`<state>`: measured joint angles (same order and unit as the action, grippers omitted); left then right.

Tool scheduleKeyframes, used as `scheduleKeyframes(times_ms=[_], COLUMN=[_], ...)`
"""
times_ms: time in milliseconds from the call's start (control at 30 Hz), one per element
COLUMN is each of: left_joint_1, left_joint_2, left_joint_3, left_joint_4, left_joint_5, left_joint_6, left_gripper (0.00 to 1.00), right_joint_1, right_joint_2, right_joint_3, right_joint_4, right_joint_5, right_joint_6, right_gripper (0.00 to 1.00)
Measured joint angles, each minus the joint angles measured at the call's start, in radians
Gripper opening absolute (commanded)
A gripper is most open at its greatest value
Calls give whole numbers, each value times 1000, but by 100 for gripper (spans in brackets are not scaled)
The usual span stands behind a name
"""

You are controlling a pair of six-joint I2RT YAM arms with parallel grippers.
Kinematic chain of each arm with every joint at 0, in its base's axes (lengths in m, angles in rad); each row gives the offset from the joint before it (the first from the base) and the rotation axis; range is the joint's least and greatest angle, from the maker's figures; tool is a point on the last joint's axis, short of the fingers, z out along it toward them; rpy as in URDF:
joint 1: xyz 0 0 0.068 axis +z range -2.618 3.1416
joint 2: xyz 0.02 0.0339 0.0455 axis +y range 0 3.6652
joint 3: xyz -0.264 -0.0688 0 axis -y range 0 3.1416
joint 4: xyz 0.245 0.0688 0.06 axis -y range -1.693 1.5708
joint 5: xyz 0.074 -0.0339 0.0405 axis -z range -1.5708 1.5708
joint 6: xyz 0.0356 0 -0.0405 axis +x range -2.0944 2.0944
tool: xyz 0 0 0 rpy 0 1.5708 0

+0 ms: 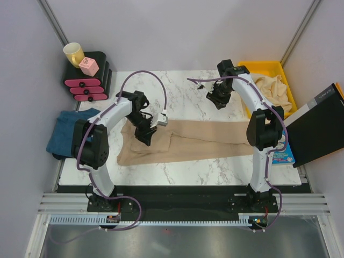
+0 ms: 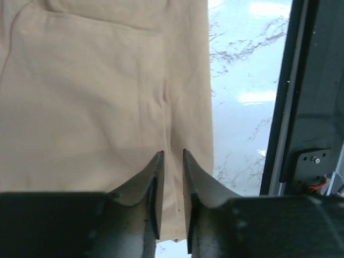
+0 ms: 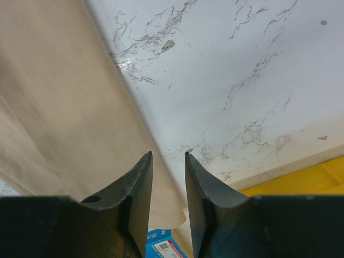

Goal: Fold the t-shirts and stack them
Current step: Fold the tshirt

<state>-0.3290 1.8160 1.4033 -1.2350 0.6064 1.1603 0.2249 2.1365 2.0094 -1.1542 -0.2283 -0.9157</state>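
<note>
A tan t-shirt lies spread lengthwise across the marble table. My left gripper is above its left part. In the left wrist view the jaws stand slightly apart above the tan cloth. My right gripper hovers over bare marble beyond the shirt's far edge. Its jaws are slightly apart and empty, with the shirt's edge below left. A teal-blue t-shirt lies off the table's left side. More tan shirts fill a yellow bin.
A black rack with pink pieces and a yellow cup stands at the back left. A black box and a blue booklet sit at the right edge. The booklet and bin also show in the right wrist view.
</note>
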Motion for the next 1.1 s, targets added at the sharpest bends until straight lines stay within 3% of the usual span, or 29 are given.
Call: scheduleKeyframes(times_ms=[233,400,533,667,767,1100], left_joint_1=[-26,-5,26,38,35,25], left_joint_2=[21,24,47,88,108,171], left_joint_3=[29,23,19,1,-22,-25], left_joint_4=[-71,42,140,192,199,220], left_joint_5=[20,-39,-92,-137,-163,-230], left_joint_6=[40,-14,-71,-98,-101,-143], left_gripper=[36,37,34,30,26,23], right_joint_1=[0,0,0,0,-2,-78], right_joint_2=[0,0,0,0,0,31], right_joint_3=[11,11,-10,-96,-174,-240], right_joint_4=[0,0,6,12,8,21], right_joint_5=[1,-3,-9,3,29,79], right_joint_6=[-1,1,3,-24,-56,-86], right_gripper=[40,40,30,9,2,0])
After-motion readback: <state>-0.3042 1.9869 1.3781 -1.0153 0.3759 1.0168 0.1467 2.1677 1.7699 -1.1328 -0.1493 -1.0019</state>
